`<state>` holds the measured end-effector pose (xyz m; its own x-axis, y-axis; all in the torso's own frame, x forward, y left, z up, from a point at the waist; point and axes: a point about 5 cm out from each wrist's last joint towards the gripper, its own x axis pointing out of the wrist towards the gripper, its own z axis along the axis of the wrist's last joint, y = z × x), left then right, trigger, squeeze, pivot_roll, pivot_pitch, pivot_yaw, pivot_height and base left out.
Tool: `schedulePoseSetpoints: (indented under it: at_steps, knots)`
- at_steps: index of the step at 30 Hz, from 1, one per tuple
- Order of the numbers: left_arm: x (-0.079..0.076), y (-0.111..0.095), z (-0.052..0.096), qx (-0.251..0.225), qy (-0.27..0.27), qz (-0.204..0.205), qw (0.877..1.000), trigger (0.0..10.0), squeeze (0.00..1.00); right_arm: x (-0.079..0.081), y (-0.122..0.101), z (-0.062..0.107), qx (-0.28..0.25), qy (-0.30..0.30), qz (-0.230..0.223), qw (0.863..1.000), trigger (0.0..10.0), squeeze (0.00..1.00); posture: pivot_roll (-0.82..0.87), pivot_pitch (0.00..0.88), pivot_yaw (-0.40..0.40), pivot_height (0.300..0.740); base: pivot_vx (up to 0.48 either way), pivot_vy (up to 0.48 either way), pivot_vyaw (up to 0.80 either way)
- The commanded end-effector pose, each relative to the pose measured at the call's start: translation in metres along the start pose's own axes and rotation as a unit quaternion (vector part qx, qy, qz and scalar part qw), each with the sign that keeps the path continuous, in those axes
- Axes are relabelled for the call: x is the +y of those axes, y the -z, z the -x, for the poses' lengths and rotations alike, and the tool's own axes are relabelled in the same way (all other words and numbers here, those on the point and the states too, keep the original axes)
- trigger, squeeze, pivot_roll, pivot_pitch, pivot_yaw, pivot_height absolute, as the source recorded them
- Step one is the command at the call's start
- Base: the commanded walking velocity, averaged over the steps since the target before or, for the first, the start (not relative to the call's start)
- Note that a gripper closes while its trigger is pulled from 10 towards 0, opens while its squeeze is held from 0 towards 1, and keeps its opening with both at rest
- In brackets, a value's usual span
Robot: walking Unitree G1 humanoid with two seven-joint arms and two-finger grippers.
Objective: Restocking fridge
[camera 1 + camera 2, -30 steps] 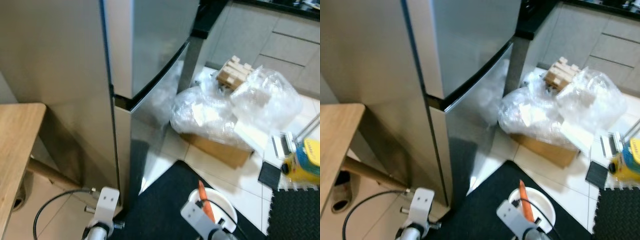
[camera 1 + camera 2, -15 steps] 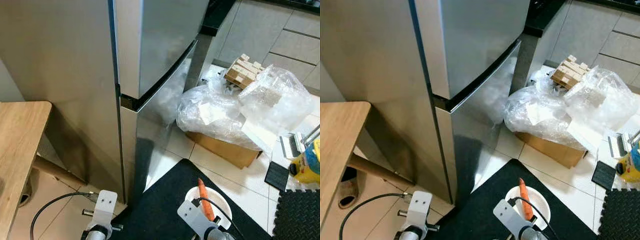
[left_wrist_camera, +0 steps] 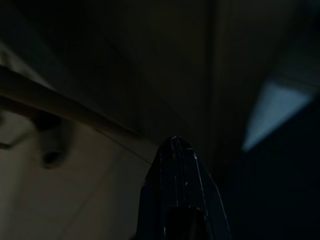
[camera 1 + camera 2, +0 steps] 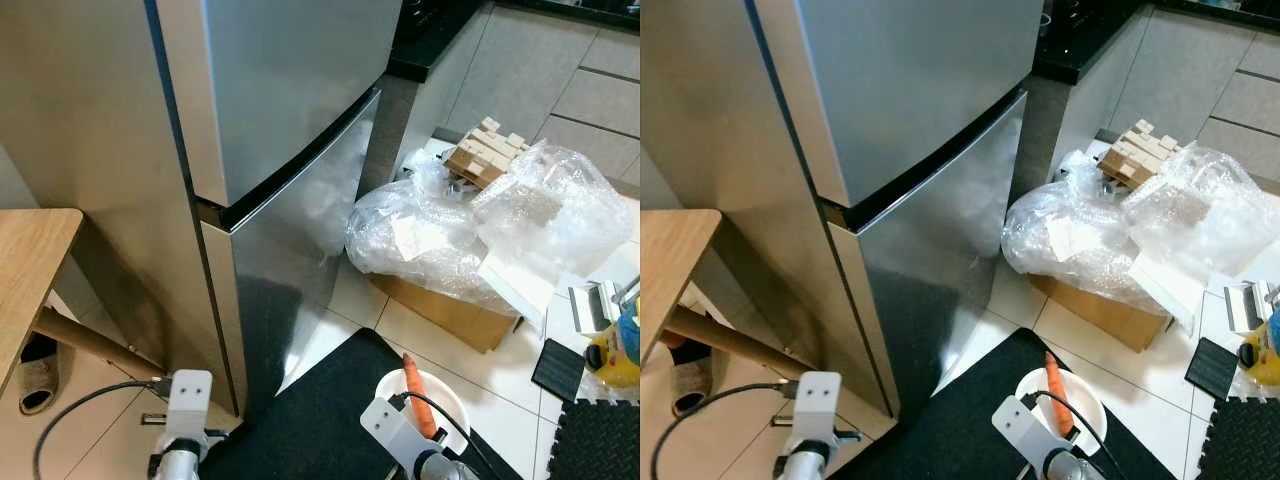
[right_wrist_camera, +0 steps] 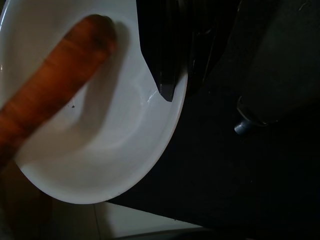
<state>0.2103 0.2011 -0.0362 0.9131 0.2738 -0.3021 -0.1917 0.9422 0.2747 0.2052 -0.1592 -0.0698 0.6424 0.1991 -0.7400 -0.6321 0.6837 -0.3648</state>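
The steel fridge stands ahead with its upper and lower doors closed. My right gripper is shut on the rim of a white bowl, held low in front of me above the black mat. An orange carrot lies in the bowl, sticking out over its far edge. My left gripper hangs idle at the lower left, fingers together, near the fridge's front corner.
A wooden table is at the left with a slipper under it. A cardboard box under plastic bags and a wooden block stack sit right of the fridge. A black mat covers the floor below; a yellow bottle is far right.
The whole picture has shifted, so the camera has moved: the fridge front now faces me more fully. The bowl with the carrot stays in my right gripper.
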Motion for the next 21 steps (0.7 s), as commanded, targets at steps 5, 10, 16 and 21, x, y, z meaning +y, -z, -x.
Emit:
schedulePoseSetpoints:
  at_steps: [5,10,16,21]
  knots:
    - [0.02,-0.007,-0.006,-0.027,-0.045,-0.024,0.998,10.0,0.0,-0.001,0.001,0.001,-0.003,0.0,0.007,1.0,10.0,0.0,-0.07,0.072,-0.066,0.74,0.0,0.0,0.0]
    - [0.025,-0.016,-0.013,-0.038,-0.037,0.002,0.999,10.0,0.0,-0.001,-0.001,0.0,-0.008,-0.002,0.013,1.0,10.0,0.0,-0.07,0.068,-0.068,0.74,0.0,0.0,0.0]
    - [0.027,-0.024,-0.021,-0.043,-0.039,0.03,0.998,10.0,0.0,-0.001,-0.002,0.0,-0.009,-0.004,0.018,1.0,10.0,0.0,-0.07,0.065,-0.069,0.74,0.0,-0.292,0.0]
    - [0.028,-0.036,-0.027,-0.061,-0.039,0.089,0.993,10.0,0.0,-0.002,-0.002,0.0,-0.009,-0.005,0.02,1.0,10.0,0.0,-0.07,0.064,-0.071,0.74,0.0,-0.096,0.0]
